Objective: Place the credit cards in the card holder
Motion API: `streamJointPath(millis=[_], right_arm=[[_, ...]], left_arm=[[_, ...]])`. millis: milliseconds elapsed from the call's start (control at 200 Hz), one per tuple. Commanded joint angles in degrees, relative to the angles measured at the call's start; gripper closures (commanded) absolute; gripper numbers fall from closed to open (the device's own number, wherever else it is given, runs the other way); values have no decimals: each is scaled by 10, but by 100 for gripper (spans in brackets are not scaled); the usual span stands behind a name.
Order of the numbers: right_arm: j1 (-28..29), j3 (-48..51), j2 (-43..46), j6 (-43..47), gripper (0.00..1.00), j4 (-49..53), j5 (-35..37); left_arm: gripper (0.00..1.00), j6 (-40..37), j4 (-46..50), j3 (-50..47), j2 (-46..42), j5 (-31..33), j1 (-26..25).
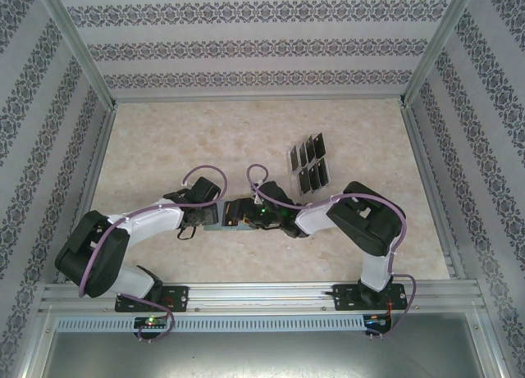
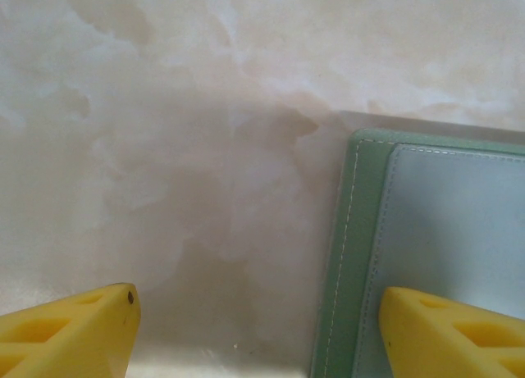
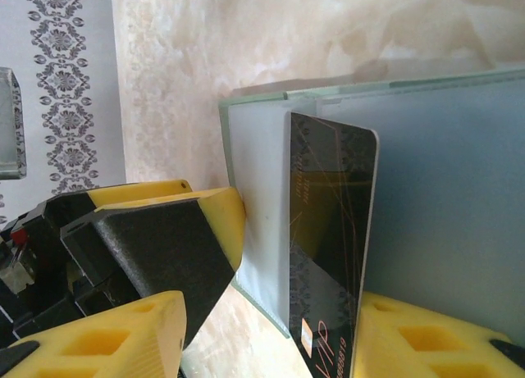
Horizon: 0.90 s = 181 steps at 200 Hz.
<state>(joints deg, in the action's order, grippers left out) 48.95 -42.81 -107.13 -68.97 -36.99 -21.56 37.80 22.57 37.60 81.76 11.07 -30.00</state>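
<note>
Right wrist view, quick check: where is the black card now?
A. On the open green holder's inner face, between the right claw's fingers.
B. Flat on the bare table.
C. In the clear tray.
A: the credit card sits on the pale lining of the card holder, with the right claw fingers spread either side of it.

My fingers [image 3: 123, 333] glow bright yellow. The card holder [image 2: 354, 255] shows sage green with pale stitching, its inside light grey-blue. The credit card [image 3: 328, 255] is black, faint gold tracery across it. Cream marbling on the tabletop [image 2: 164, 148].
</note>
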Motion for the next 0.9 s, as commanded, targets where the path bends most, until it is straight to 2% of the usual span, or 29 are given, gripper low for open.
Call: streamJointPath(millis=[0,320,899], right_arm=[[-6,-19,-23,31,46,92,-1],[-6,-77,7,106,45,273,53],[-1,-135,-1,151,45,352,72]], left_arm=[[22,6,20,-9,6,9,-6],[22,7,17,-9,3,5,-6],[22,9,3,-15,5,-2,-8]])
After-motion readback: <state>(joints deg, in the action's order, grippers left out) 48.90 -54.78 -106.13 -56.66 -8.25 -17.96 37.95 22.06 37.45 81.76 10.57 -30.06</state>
